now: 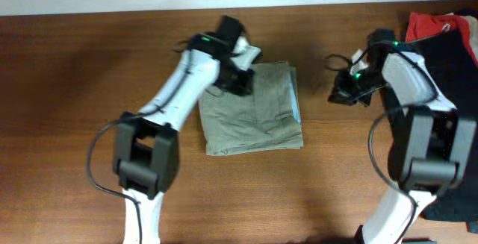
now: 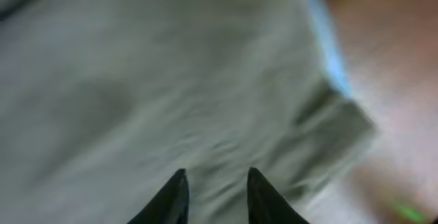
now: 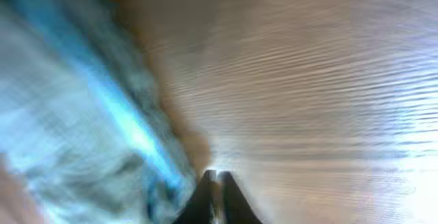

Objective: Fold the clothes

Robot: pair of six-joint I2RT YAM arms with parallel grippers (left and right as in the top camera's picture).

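One pair of khaki shorts [image 1: 254,113], folded, lies centre frame on worktop [image 1: 67,80]. L fingers [image 2: 172,198] spread apart, empty, over its upper-left corner; R fingers [image 3: 204,200] pinched together, empty, near its right edge.

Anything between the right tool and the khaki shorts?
Nothing visible. Only bare table separates the right tool from the right edge of the khaki shorts. The right wrist view, though blurred, shows just wood and fabric there. The red garment and black garment lie on its other side, out of the path.
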